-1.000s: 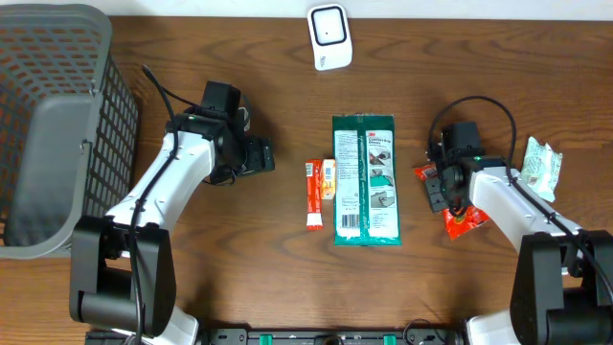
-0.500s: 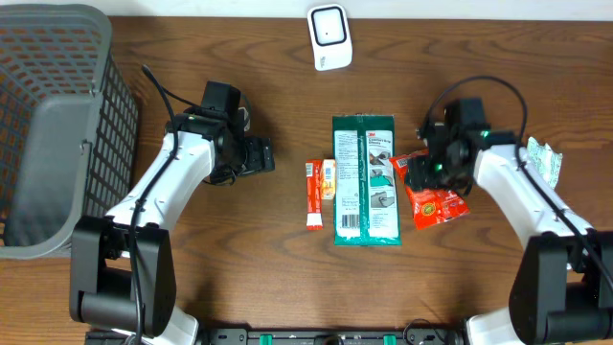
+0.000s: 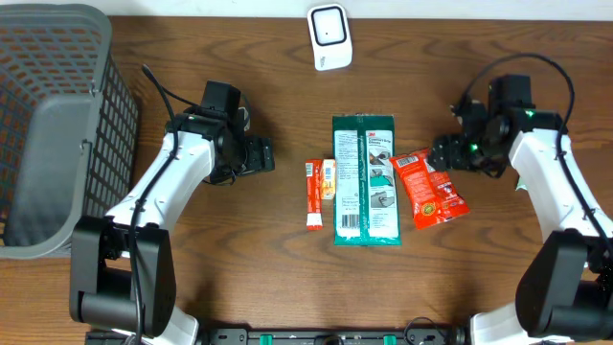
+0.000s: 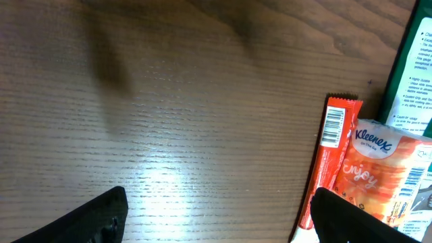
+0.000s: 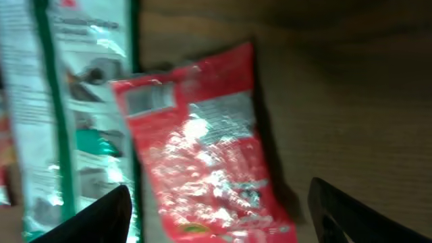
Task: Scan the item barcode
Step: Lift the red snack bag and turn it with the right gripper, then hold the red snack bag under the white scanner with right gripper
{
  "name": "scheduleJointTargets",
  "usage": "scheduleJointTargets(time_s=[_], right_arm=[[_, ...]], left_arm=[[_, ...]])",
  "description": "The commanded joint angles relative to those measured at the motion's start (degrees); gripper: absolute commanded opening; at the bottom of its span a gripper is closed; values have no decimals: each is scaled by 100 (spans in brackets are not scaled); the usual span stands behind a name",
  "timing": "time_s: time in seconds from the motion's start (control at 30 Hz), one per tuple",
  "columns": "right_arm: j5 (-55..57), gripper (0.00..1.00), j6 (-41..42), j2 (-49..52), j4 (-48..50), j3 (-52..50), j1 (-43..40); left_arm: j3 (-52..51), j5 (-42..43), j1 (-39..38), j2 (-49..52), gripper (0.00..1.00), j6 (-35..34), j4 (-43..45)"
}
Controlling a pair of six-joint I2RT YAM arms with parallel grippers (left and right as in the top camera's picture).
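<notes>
A dark wooden table point(image 3: 239, 249) carries a grey mesh basket point(image 3: 57, 125) at its left edge and a white scanner point(image 3: 329, 36) at the far middle; a green pack point(image 3: 364, 182) with a red "3M" mark lies in the centre. To its left lie an orange stick point(image 4: 331, 169) with a printed barcode and a packet point(image 4: 378, 175) reading "Kleenex" and "enjoy". The red packet point(image 3: 431, 187) lies flat, one corner on the green pack's right edge; its print is blurred. The right gripper point(image 3: 448, 153) hovers just beside it, fingers wide apart, holding nothing; the left gripper point(image 3: 263, 153) is likewise spread and empty.
</notes>
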Motion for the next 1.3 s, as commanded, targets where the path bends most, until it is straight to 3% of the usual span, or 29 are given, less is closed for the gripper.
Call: scheduleJointTargets(time_s=[0.0,0.27,0.37,0.47,0.57,0.63,0.7,0.73,0.93,1.27], right_arm=[[-4,79,-487,76,212,-520,-138],[-72,82,-933,79,1947,-1840,-144],[-299,73,-929,79,2750,-2361,-144],[-723,59,-927,48,2719,-2385,-146],[-761,38,-927,-52,2291,-2151,-146],[-778,17,-914,-131,1974,-1952,-146],[-778,3,-907,-195,1768,-1816,-146],[-778,1,-905,-251,1626,-1720,-146],[-780,1,-907,-551,1071,-1202,-142],[-1290,1,-901,-1386,149,1021,103]], left_arm=[[57,48,20,-111,87,72,-13],[57,50,20,-111,87,72,-11],[57,50,20,-111,87,72,-13],[57,48,20,-111,87,72,-11],[57,48,20,-111,87,72,-11],[57,50,20,-111,87,72,-11],[57,50,20,-111,87,72,-13],[57,50,20,-111,87,72,-11],[57,48,20,-111,87,72,-11],[57,48,20,-111,87,72,-13]])
